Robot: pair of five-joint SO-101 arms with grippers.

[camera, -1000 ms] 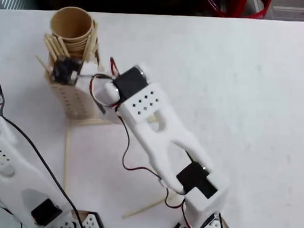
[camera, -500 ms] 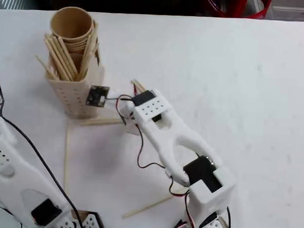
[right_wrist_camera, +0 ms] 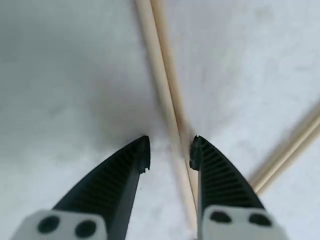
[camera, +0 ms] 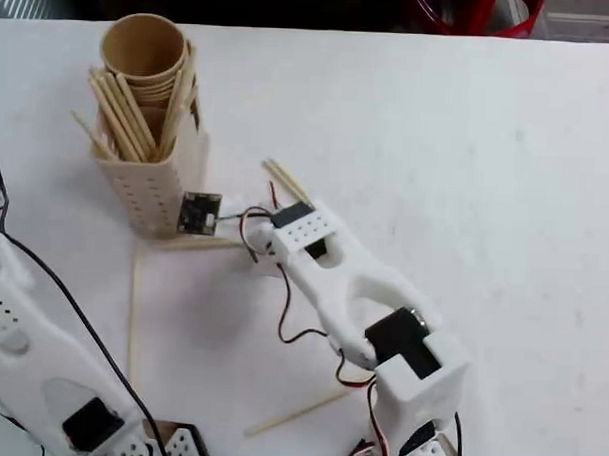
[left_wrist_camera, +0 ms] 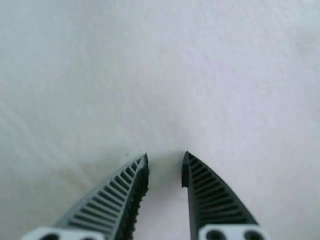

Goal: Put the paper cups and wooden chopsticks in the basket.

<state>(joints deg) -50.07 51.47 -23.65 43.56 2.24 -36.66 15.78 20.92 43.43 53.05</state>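
Found right gripper (right_wrist_camera: pixel 170 150) drawn back from basket (camera: pixel 155 198), jaws apart astride chopstick pair (right_wrist_camera: pixel 161 75) on table (camera: pixel 488 144). Found left gripper (left_wrist_camera: pixel 165 162) jaws likewise apart. Noted paper cups (camera: pixel 143 47) stacked in basket.

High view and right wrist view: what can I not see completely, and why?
High view: the chopstick pair runs under the right arm, which covers its near end.
High view: the paper cups are stacked in the basket; its wall and chopsticks hide the lower ones, so no count.
Right wrist view: two chopsticks between the open right gripper's fingers are cut off by the picture's edge.
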